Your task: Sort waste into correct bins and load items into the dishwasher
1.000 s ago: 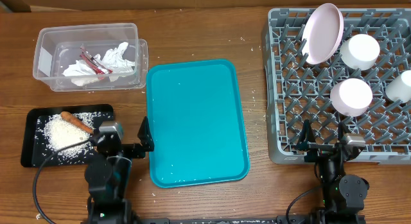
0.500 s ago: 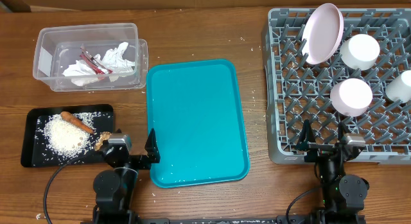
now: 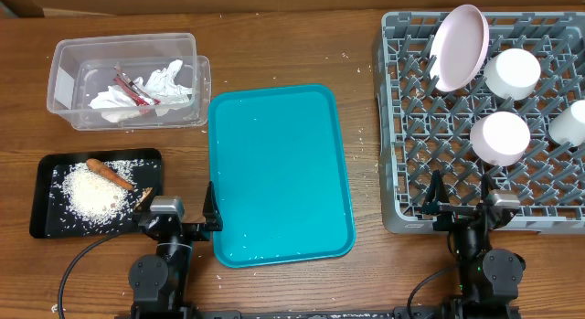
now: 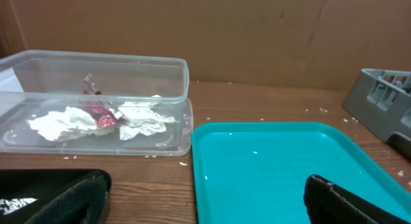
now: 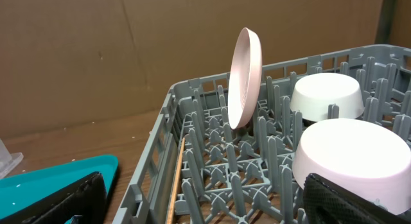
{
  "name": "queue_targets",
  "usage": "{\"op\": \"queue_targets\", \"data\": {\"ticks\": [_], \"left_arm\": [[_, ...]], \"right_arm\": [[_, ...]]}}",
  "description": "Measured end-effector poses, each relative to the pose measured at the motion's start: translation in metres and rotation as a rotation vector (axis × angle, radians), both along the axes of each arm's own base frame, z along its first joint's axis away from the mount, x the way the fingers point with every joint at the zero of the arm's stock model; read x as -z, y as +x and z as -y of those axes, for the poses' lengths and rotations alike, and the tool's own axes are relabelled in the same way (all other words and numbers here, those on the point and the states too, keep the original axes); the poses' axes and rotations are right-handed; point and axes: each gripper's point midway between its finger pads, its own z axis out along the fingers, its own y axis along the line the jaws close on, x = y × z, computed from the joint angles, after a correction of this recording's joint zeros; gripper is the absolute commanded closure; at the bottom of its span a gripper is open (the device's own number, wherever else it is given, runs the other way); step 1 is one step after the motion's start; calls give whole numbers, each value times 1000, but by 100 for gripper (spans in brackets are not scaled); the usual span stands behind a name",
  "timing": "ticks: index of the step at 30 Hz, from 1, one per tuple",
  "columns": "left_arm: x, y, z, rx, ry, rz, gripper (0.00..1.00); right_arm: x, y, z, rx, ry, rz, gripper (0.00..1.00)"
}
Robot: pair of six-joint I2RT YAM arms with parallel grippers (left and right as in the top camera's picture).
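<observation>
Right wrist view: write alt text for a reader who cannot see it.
A grey plastic dish rack holds a round pale pink plate standing on edge between pegs, two upturned white bowls at right and a thin wooden chopstick along its left wall. The corner of a teal tray shows lower left; the open right gripper frames the bottom corners.

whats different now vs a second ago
The left gripper drew back from over the black tray toward its base, uncovering the brown food lump near the tray's right edge. Its jaws stayed wide open and empty; nothing was visibly taken or let go. The right gripper, dish rack, clear tub and teal tray are as they were.
</observation>
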Motion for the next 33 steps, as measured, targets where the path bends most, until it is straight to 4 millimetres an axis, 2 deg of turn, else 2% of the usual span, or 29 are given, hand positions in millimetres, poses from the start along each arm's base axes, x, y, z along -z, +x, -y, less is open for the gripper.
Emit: {"op": "queue_targets", "data": {"ticks": [10, 33], "left_arm": [[0, 0, -2, -5, 77, 3, 0], [0, 0, -2, -6, 80, 3, 0]], "right_arm": [[0, 0, 0, 0, -1, 0, 0], [0, 0, 0, 0, 0, 0, 0]]}}
